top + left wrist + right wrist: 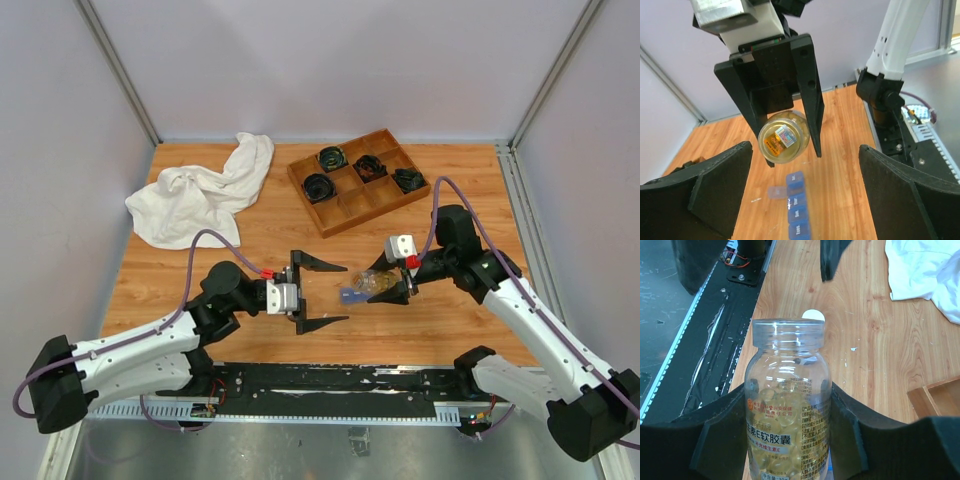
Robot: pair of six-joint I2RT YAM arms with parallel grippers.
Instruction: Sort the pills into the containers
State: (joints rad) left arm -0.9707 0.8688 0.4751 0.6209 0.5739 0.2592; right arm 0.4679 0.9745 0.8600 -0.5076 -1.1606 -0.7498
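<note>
The right hand [375, 284] is clenched on a clear plastic bottle [787, 405] with no cap on its neck. One black finger presses each side of the bottle's printed label. The small yellowish-amber pills [772, 392] are all inside this bottle, piled in its lower half.

The narrow blue plastic pill-organizer strip [796, 205] lies flat on the wooden counter [250, 250]. The bottle hangs high above the strip's end, off the counter. Beside that end, a pale translucent lid [775, 192] seems flipped open, though it is blurred.

The left hand [340, 293] hovers just left of the strip, spread wide and grasping nothing. A brown wooden divided tray [345, 205] holding black coiled cables [333, 158] sits beyond the strip, well apart from it. A crumpled white cloth [200, 195] lies far to the strip's left, toward the back.
</note>
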